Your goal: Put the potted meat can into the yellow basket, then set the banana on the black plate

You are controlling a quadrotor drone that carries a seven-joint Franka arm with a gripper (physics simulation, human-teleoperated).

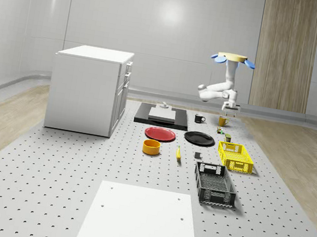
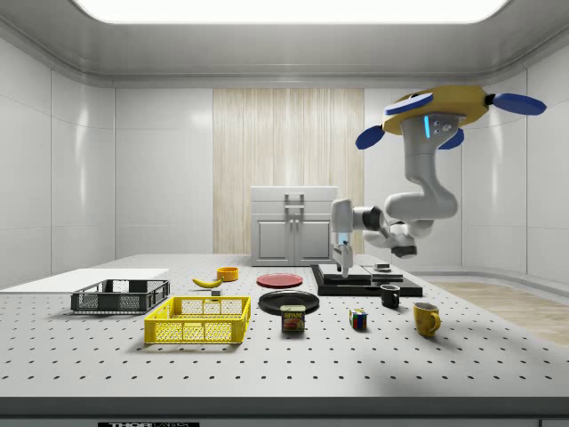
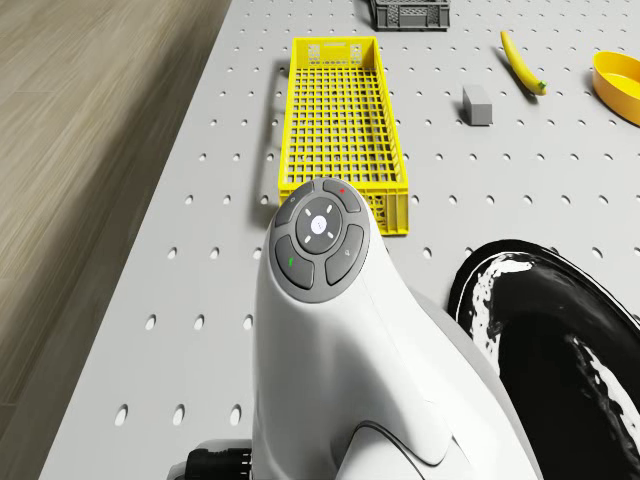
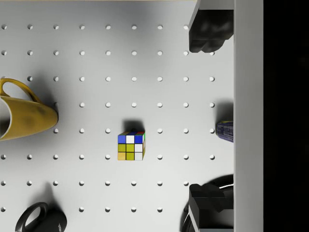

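The gripper (image 4: 203,118) is spread wide, one dark finger (image 4: 203,34) at the top and one at the bottom of the wrist view's right edge and nothing between them but bare table. It points straight down, well above the surface, and the puzzle cube (image 4: 131,146) sits almost dead centre under the wrist camera. That is not the target. The potted meat can (image 2: 292,318) peeks in as a dark sliver at the rim of that view, so by my read the gripper needs to slide across before it drops.

In the side view the can stands upright on the table, just beside the yellow basket (image 2: 197,333) and in front of the black plate (image 2: 289,301). It looks like a small, stiff tin: solid for its size, with no give, and a glossy label that could slip. I'd take it from above, with the fingers across its narrower pair of flat sides, low enough to bite on the wall and not the rim.

The banana (image 2: 207,282) lies beyond the basket, apart from the plate. It is soft and curved, so it wants a gentle pinch across the middle.

Up top, the drone (image 2: 436,107) hovers over the far end of the table, above the yellow mug (image 2: 427,318).
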